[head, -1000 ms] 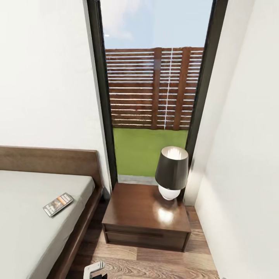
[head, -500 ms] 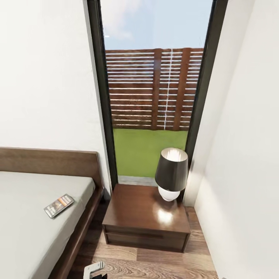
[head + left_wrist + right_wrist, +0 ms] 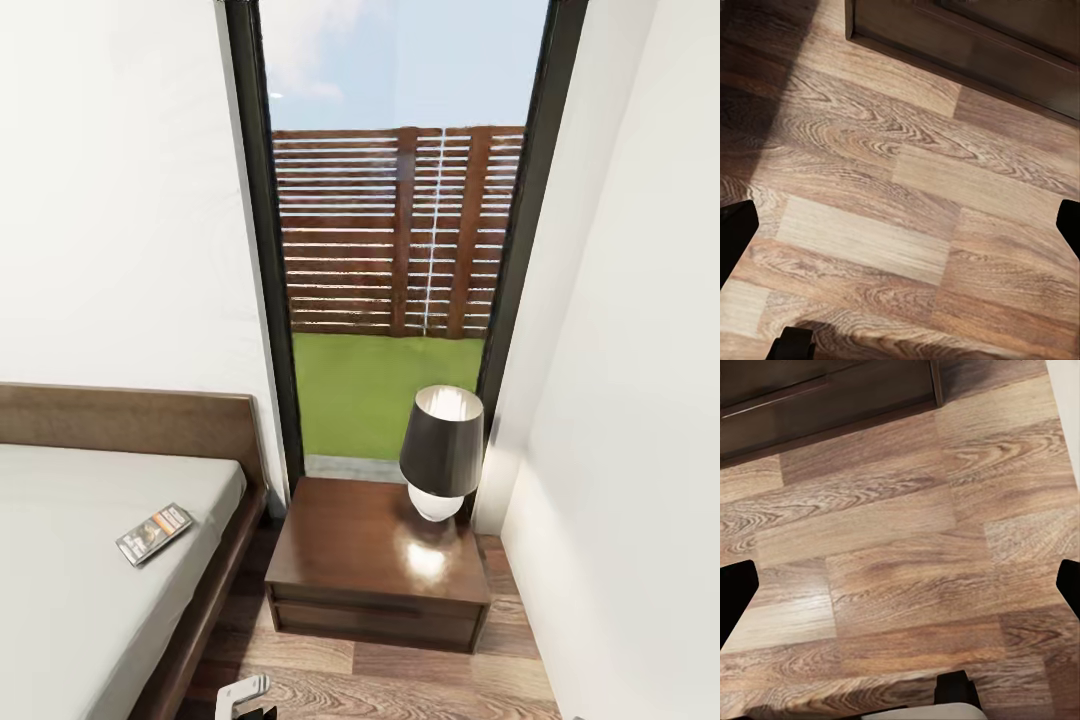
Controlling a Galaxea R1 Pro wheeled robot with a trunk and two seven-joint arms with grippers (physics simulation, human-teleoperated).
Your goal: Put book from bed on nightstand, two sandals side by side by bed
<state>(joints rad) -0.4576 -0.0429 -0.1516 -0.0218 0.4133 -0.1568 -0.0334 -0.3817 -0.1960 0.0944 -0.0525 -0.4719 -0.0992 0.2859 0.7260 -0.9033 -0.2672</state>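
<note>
Bedroom corner, head view.

- Book (image 3: pixel 153 533): 1 thin paperback, dark cover with an orange band, lying flat on the grey mattress near the bed's right edge, turned at an angle to that edge, well apart from the nightstand.
- Bed (image 3: pixel 60 600): dark brown frame and headboard, plain grey mattress, occupying the lower left; headboard standing against the white wall.
- Nightstand (image 3: pixel 350 560): low, glossy dark brown cabinet sitting just beside the bed's right side, under the window; a drawer front is facing the camera. Its front base is also showing along an edge of the left wrist view (image 3: pixel 975 45) and of the right wrist view (image 3: pixel 817 405).
- Lamp (image 3: pixel 442 450): 1, dark shade over a round white base, standing on the nightstand's rear right corner and reflecting in the glossy top.
- Window (image 3: pixel 400 230): tall, dark-framed, showing a slatted fence, grass and sky.
- Floor (image 3: pixel 400 680): light wood planks, running in front of the nightstand.
- Left end effector (image 3: pixel 900 217): hanging over bare floor planks, fingers spread wide, holding nothing.
- Right end effector (image 3: pixel 900 585): hanging over bare floor planks, fingers spread wide, holding nothing.
- A white-and-black arm part (image 3: pixel 245 695) is showing at the head view's bottom edge.
</note>
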